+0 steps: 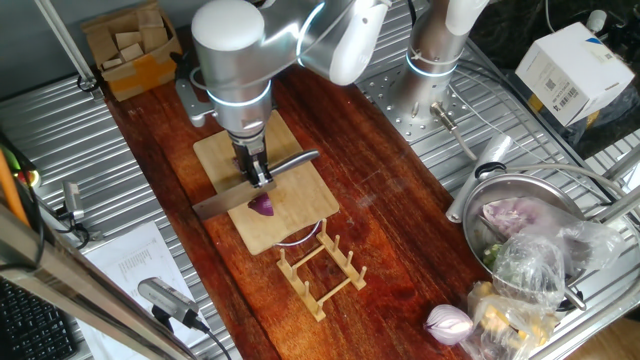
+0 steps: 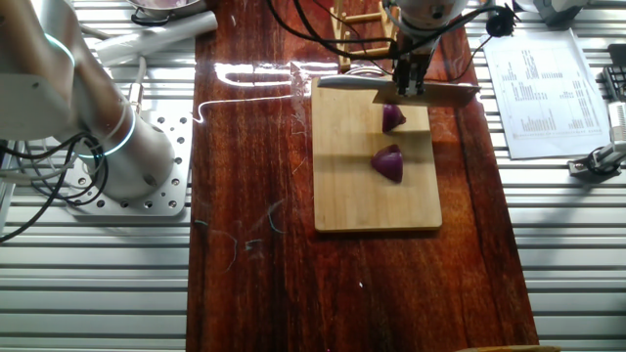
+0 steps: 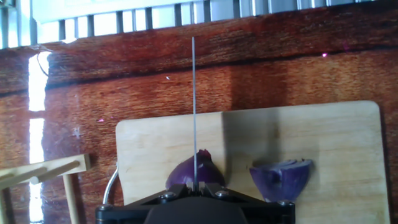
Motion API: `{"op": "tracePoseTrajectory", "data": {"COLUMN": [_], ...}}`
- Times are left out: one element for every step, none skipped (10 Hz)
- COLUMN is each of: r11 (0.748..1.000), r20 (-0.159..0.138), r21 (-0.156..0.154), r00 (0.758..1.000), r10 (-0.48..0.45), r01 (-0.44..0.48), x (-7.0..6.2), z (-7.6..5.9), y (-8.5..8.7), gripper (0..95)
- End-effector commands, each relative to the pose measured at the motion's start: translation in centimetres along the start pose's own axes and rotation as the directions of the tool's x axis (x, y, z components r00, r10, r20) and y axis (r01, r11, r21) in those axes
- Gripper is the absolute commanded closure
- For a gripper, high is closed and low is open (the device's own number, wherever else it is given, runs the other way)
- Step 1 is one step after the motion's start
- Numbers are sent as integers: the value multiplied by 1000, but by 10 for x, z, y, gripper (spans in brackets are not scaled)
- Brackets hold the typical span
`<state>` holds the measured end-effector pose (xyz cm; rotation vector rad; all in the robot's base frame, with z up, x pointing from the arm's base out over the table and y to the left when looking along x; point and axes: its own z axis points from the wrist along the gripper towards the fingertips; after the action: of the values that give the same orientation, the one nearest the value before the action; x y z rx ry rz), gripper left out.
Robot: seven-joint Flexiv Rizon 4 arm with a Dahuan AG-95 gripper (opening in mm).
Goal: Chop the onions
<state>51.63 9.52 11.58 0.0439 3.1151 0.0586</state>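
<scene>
Dark wooden tabletop (image 2: 245, 196) carries the cutting board (image 2: 342, 186); both onions (image 2: 388, 162) lie on it. Pincer (image 2: 409, 86), clamped on the cleaver (image 2: 450, 94), should drop the edge straight through the far wedge's middle.

Glossy white-grey arm (image 1: 240, 50) with glowing blue-white joint rings, black cables, dark claw (image 1: 256, 172)
</scene>
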Motion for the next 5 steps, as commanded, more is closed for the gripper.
{"op": "tracePoseTrajectory", "data": {"r11": [1000, 1000, 1000, 1000, 1000], "r20": [4, 6, 9, 10, 12], "r21": [2, 2, 3, 4, 4], "r00": [1000, 1000, 1000, 1000, 1000], "r10": [-1, 0, 0, 1, 1], "r01": [1, 0, 0, -1, -1], "x": [0, 1, 2, 2, 4], "z": [2, 3, 4, 5, 6], "y": [-1, -1, -1, -2, -2], "gripper": [950, 950, 950, 950, 950]}}
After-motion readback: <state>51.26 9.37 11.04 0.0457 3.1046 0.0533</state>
